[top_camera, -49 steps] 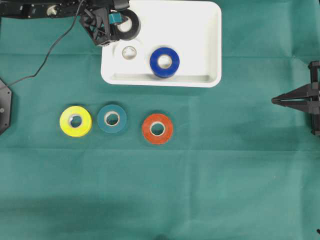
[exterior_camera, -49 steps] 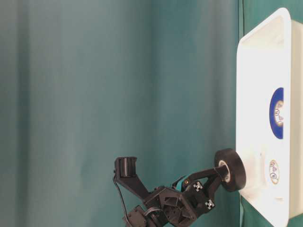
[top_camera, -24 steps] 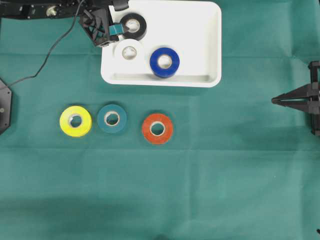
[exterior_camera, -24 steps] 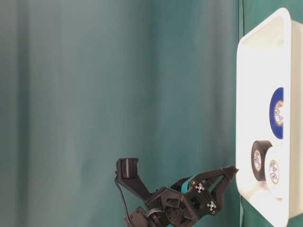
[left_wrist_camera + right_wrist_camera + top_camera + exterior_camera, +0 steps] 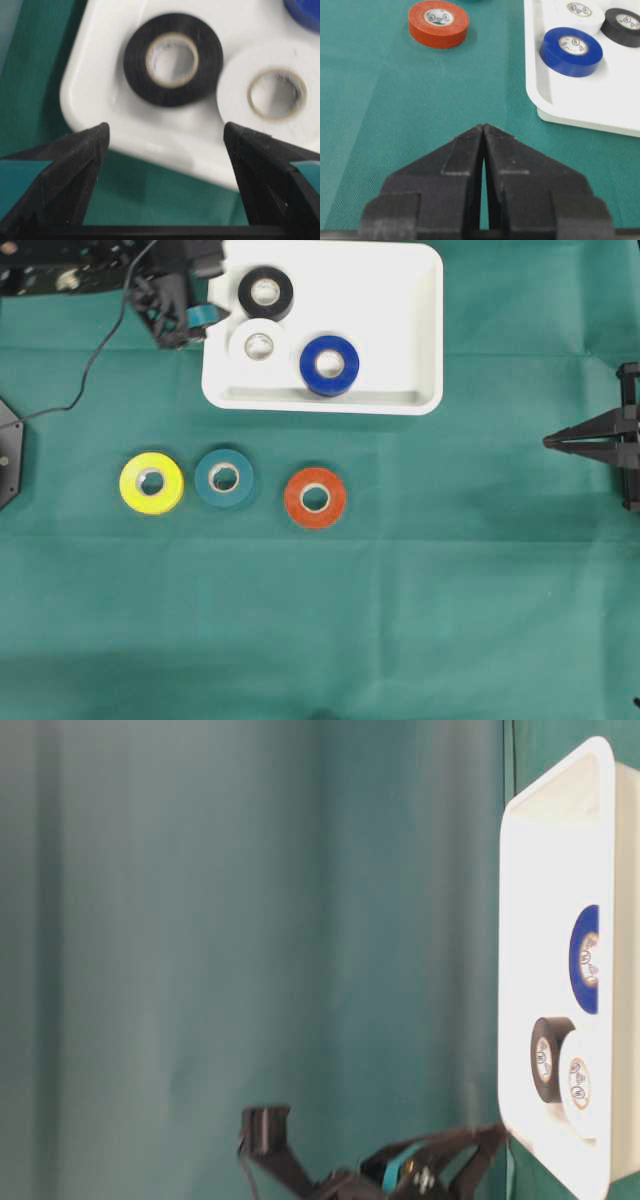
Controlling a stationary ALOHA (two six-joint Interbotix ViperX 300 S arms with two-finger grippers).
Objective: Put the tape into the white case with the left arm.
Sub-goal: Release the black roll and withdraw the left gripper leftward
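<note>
While the black tape [image 5: 265, 292] lies flat in the white case [image 5: 400, 330], touching the white tape [image 5: 259, 341] at its 6 o'clock, the left gripper [image 5: 200, 312] hangs just outside the case's rim at 9 o'clock, fingers spread and holding nothing. A blue tape [image 5: 329, 364] sits in the case too. At 3 o'clock, well apart, the right gripper [image 5: 483, 131] rests pressed together.

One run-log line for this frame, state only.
left gripper: open, empty, outside case | black, white, blue rolls: in case | yellow, teal, red: on cloth | right gripper: shut, idle
</note>
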